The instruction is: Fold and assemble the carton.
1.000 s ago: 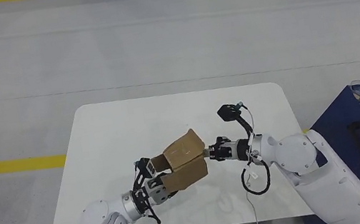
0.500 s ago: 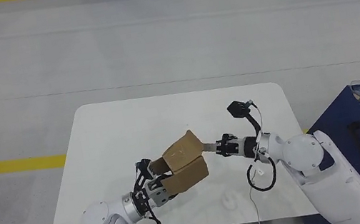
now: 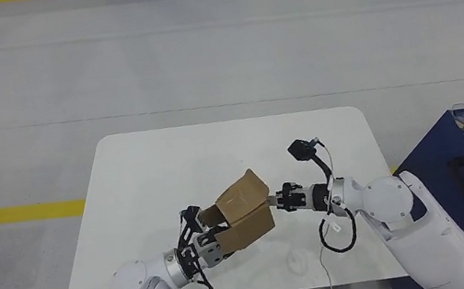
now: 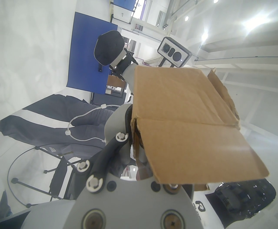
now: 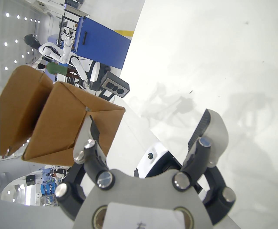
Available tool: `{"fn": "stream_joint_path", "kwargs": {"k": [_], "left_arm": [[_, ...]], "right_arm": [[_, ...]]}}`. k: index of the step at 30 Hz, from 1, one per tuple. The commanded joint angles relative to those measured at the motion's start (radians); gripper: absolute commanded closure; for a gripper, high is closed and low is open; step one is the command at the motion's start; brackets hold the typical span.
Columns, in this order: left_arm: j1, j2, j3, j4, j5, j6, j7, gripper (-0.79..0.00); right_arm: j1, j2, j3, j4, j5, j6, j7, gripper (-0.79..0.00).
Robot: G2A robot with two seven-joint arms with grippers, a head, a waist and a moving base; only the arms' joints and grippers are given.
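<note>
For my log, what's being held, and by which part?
Left gripper grips the carton by a wall at its open end; right gripper holds nothing.

Illumination is bright and even, supplied from overhead: the ceiling lamps (image 4: 253, 22) bloom into glare in the left wrist view, and the white table (image 5: 195, 43) reads nearly washed out. In the top view the carton (image 3: 243, 208) shows a lit upper face and a shaded lower face. Both wrist views bend straight lines toward their edges.
</note>
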Motion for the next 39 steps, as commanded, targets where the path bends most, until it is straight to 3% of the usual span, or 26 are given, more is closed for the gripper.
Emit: {"fn": "stream_joint_path", "kwargs": {"k": [1,6,12,27,30,34,36,39], "left_arm": [[-0.002,-0.002,0.006,0.007,-0.002,-0.003,0.005,0.000],[-0.012,-0.009,0.030,0.021,-0.012,-0.014,0.023,0.000],[-0.016,-0.012,0.037,0.022,-0.010,-0.026,0.034,0.000],[-0.011,-0.012,0.037,0.019,-0.013,-0.009,0.054,0.000],[0.022,-0.018,0.058,-0.100,-0.012,0.138,0.252,0.000],[0.107,-0.042,0.096,-0.322,-0.199,0.327,0.622,0.000],[0.147,-0.058,0.134,-0.408,-0.289,0.366,0.834,0.000],[0.183,-0.094,0.175,-0.491,-0.488,0.305,1.244,0.000]], "right_arm": [[-0.001,0.001,0.004,0.008,0.021,-0.013,0.001,-0.785],[-0.022,0.006,0.061,0.007,0.055,-0.065,-0.068,-0.785],[-0.101,0.021,0.269,0.020,0.181,-0.127,-0.216,-0.785],[-0.101,0.021,0.269,0.020,0.181,-0.127,-0.216,-0.785],[-0.101,0.021,0.269,0.020,0.181,-0.127,-0.216,-0.785],[-0.101,0.021,0.269,0.020,0.181,-0.127,-0.216,-0.785],[-0.101,0.021,0.269,0.020,0.181,-0.127,-0.216,-0.785],[-0.101,0.021,0.269,0.020,0.181,-0.127,-0.216,-0.785]]}}
